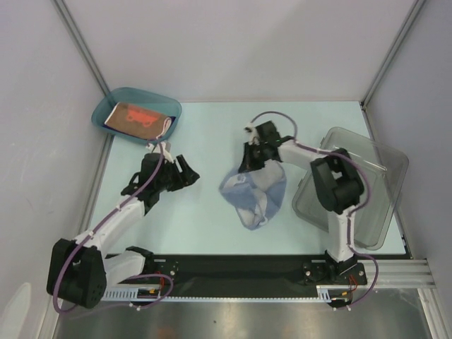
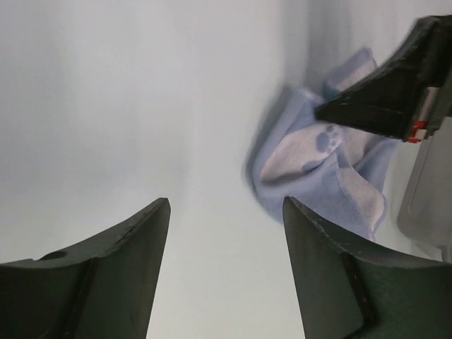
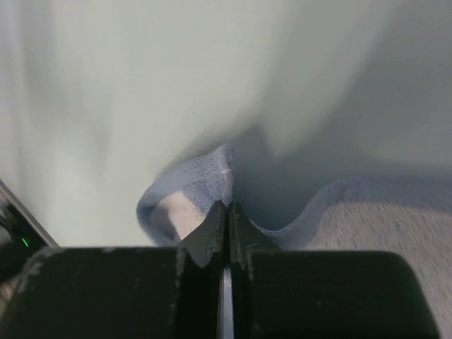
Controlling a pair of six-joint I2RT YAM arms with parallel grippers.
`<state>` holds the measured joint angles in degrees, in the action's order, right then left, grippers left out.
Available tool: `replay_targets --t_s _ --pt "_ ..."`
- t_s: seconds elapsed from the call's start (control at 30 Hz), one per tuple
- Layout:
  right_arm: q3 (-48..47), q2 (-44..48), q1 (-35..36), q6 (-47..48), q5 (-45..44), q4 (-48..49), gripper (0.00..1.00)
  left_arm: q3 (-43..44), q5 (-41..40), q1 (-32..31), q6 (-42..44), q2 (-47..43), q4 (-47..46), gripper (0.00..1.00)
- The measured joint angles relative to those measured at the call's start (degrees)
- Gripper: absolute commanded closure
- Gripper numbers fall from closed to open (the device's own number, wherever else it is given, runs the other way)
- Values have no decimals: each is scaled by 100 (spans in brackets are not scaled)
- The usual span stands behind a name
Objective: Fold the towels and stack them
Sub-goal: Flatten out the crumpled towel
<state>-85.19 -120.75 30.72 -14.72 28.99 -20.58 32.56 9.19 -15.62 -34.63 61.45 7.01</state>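
The right gripper [image 3: 227, 206] is pinched tight on a fuzzy terry fold of the light-blue towel [image 1: 253, 199], bunched with pale patches just beside the clear plastic bin [image 1: 378, 180], while the left gripper [image 2: 226, 212] gapes wide, holding nothing, farther from that bin, and a flat brown-red towel [image 1: 135, 117] lies farthest off in the glossy teal tray [image 1: 104, 107].

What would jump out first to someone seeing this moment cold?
The light blue towel, bunched mid-table and pinched by the shut right end effector. Left of it the left end effector hangs open and empty. At the far left corner, a folded brown-red towel lies in the teal tray.
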Motion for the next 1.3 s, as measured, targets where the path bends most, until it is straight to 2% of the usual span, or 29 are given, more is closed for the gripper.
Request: replay_targets --t_s 0.1,0.17,0.23,0.43,0.57,0.73,0.77,0.93,1.03,1.3 --pt "960 911 -490 -953 -610 647 100 610 -70 -273 179 400 59 33" --pt "1397 1342 -564 -1467 -909 1010 100 927 -133 -564 275 610 44 40" --pt "1825 1652 -459 -2011 -1080 1506 100 1134 -155 -883 332 785 20 41" --pt "2680 1790 -273 -2955 -1235 2448 100 1716 -284 -2024 376 1727 -22 46" --pt "2970 1790 -507 -3340 -1228 2929 100 2367 -785 -2806 358 2590 76 60" --pt "3165 1797 -807 -3703 -1158 3368 100 2997 -1537 -3442 197 3407 138 57" --pt "3230 1799 -857 -3779 -1126 3484 100 3097 -1652 -3497 166 3552 155 54" --pt "3560 1799 -1060 -4035 -975 3869 100 3729 -2240 -3639 157 4266 400 51" --pt "3703 1786 -1165 -4159 -841 4120 100 3932 -2411 -3650 149 4572 402 47" --pt "3864 1530 -1360 -4360 -597 4564 100 4105 -2625 -3807 168 5191 380 43"
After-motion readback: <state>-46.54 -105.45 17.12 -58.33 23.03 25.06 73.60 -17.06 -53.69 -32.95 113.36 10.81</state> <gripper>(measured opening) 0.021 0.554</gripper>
